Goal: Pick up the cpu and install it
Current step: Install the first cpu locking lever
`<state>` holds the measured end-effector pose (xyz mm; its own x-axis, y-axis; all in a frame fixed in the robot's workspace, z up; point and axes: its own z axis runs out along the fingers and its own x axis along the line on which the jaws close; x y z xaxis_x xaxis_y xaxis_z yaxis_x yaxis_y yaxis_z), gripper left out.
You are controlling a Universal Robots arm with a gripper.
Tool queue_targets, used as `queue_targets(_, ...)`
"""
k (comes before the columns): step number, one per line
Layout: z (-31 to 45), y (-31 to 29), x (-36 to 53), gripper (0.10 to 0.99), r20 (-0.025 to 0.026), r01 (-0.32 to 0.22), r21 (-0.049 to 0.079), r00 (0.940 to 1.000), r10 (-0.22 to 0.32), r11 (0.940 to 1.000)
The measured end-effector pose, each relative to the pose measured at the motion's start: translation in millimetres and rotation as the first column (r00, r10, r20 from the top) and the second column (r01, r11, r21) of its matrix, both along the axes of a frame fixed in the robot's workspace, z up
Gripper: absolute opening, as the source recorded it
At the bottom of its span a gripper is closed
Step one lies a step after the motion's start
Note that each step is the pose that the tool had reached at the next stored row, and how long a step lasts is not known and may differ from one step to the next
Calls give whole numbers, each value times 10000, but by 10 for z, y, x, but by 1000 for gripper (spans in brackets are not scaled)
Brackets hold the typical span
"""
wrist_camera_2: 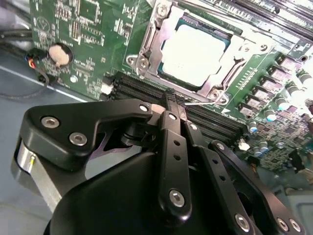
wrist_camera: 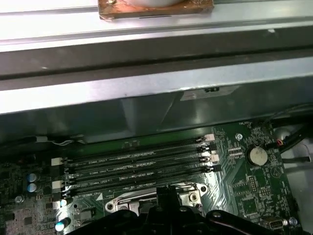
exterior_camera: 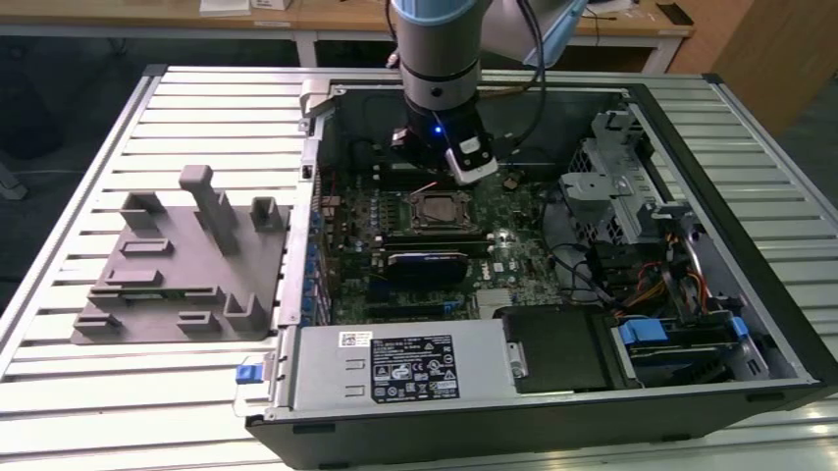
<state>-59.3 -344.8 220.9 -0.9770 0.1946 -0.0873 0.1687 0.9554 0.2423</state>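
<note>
Inside the open case, the gripper (wrist_camera_2: 172, 105) hovers with fingers pressed together, holding nothing, just short of the socket (wrist_camera_2: 146, 46). The cpu (wrist_camera_2: 193, 51), a flat square with pale metal top, already lies seated in that steel frame; beyond stretch ridged black memory slots (wrist_camera: 137, 166).

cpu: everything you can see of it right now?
The cpu is a thin, flat square chip with a silvery-white metal top. In the second wrist view it lies flat in the metal-framed socket on the green motherboard, the frame bordering it on all sides. The gripper sits over the memory slots beside the socket, not touching it. In the exterior view it appears below the arm, inside the open case.
</note>
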Motion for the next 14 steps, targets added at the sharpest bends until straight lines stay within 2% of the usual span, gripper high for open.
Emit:
queue_targets(4,-24,11,4,106,2,305,-38,9995,-305,9995)
queue_targets(10,-53,91,4,106,4,438,-103,9990,-438,9990)
queue_targets(14,-80,109,4,106,9,533,-195,9986,-533,9984)
